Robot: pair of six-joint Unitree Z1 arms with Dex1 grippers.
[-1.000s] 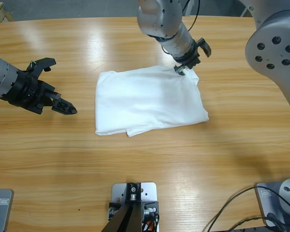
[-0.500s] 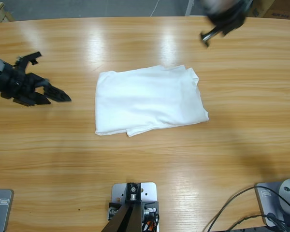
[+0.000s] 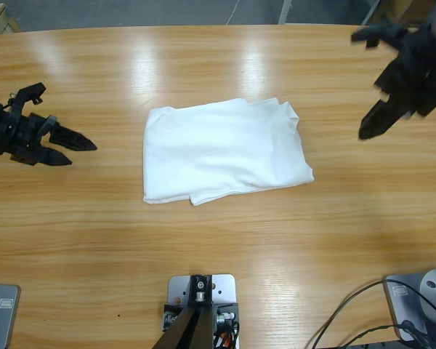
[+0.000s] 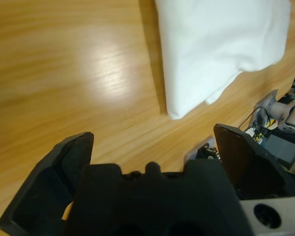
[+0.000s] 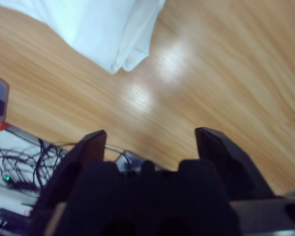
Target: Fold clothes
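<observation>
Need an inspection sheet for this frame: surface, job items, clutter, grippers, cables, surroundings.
Surface: long wooden table, glare patches on top.
Job's things: white T-shirt lies folded into a rough rectangle mid-table, untouched by either gripper.
Clutter: nothing seen on the tabletop.
Grippers: left gripper open, at the left edge, pointing toward the shirt, holding nothing. Right gripper open, at the upper right, apart from the shirt, holding nothing.
Cables: black cables at the bottom right corner; a tangle of wires past the table edge in the right wrist view.
Surroundings: grey floor beyond the far edge.
</observation>
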